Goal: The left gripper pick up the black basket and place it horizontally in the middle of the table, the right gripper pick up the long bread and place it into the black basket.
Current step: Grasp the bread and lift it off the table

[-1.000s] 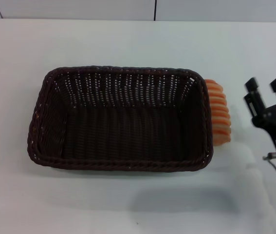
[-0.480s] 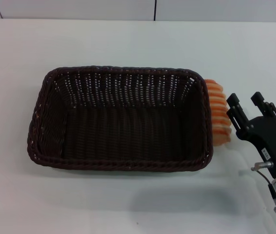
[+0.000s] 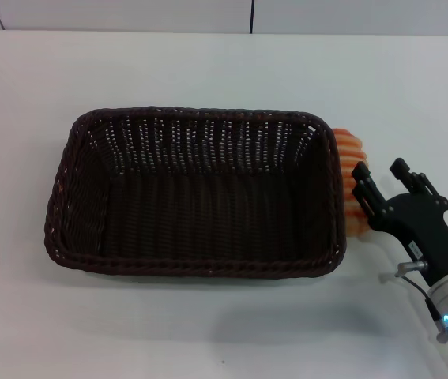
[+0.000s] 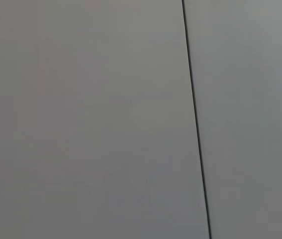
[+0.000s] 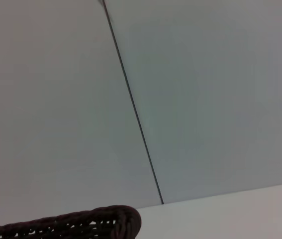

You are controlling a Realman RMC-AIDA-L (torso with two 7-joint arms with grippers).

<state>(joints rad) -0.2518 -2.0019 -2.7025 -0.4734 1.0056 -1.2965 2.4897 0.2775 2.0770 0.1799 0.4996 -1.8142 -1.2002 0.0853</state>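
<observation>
The black basket [image 3: 196, 193] lies flat in the middle of the white table [image 3: 208, 71], long side across, and it is empty. The long bread [image 3: 352, 178] lies on the table tight against the basket's right end, partly hidden by the rim and by my gripper. My right gripper [image 3: 379, 172] is open, its two prongs pointing away from me, right beside and partly over the bread's right side. The basket's rim [image 5: 76, 224] shows in the right wrist view. The left gripper is out of view.
A grey panelled wall [image 3: 252, 16] runs behind the table's far edge. The left wrist view shows only a grey wall panel with a dark seam [image 4: 195, 119].
My right gripper has moved left and toward me, from well right of the bread to right against it. The basket and bread have not moved.
</observation>
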